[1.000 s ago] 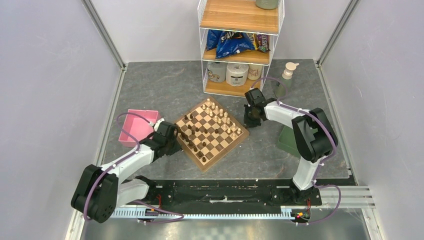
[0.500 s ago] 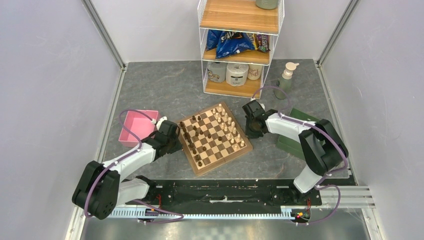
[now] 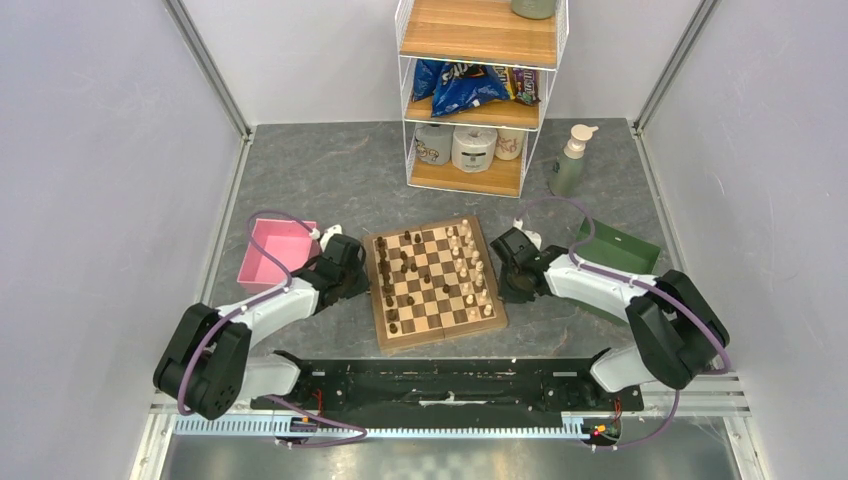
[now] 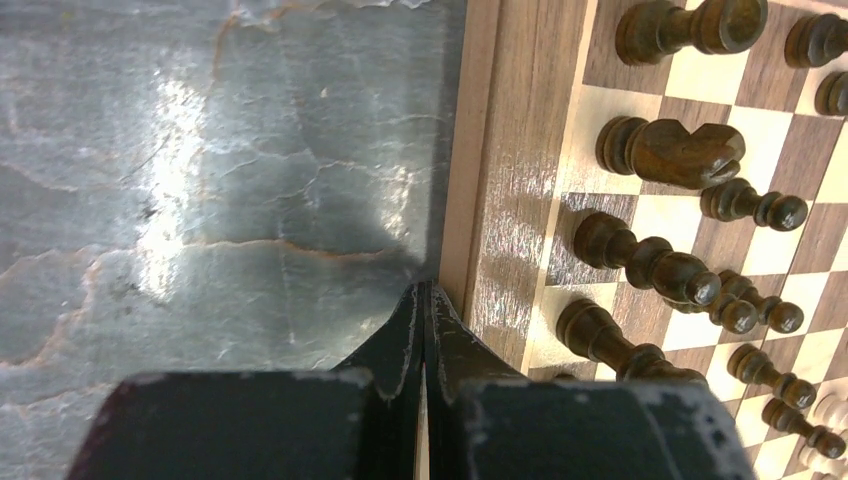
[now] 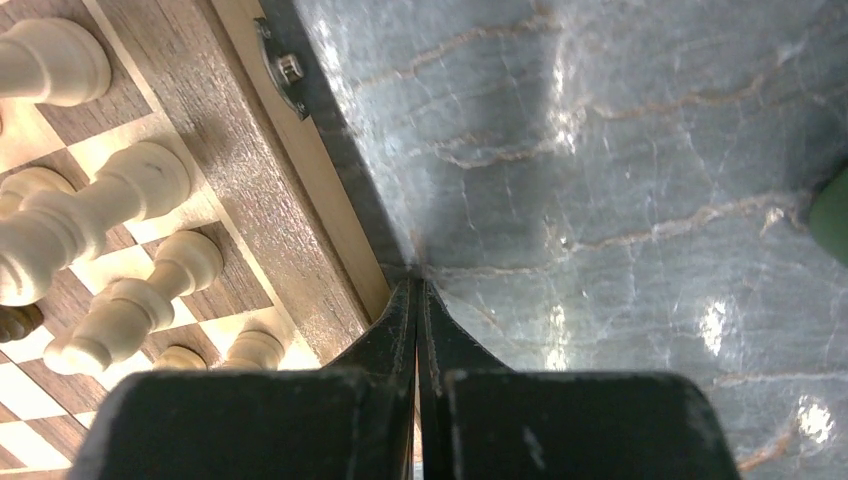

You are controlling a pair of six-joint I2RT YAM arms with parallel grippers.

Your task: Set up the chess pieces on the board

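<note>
— Grey marbled worktop (image 3: 330, 180) carries the board (image 3: 440, 333) between our two arms, yes?
— Yes. We see the dark chess pieces (image 4: 668, 152) standing along its left side and the pale chess pieces (image 5: 95, 210) along its right side.
— And our left pincer (image 4: 422, 300)?
— Its fingers are pressed together with nothing between them, tips just at the board's left border.
— Our right pincer (image 5: 417, 290)?
— The same, at the right border, low on the worktop.
</note>
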